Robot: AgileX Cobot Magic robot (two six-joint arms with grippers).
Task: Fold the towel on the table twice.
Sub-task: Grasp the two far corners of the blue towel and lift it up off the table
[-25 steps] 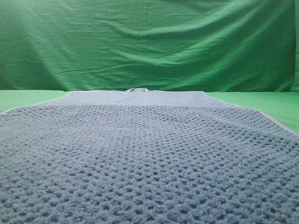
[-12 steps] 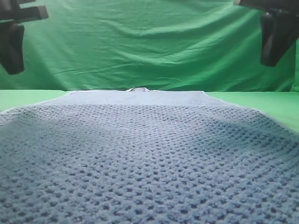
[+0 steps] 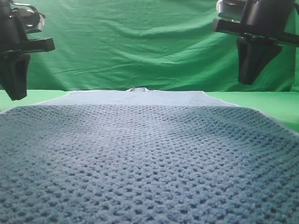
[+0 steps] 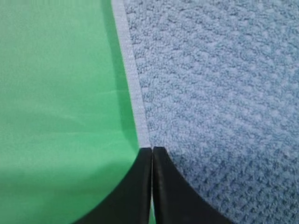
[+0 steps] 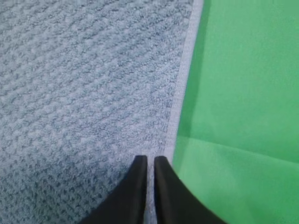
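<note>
The towel lies spread flat on the bench, filling the middle from the near edge to the far end, with bare bench on both sides. A tag sits at its far edge. The backdrop hangs behind. The left tool hangs above the towel's left edge, the right tool above its right edge.
</note>
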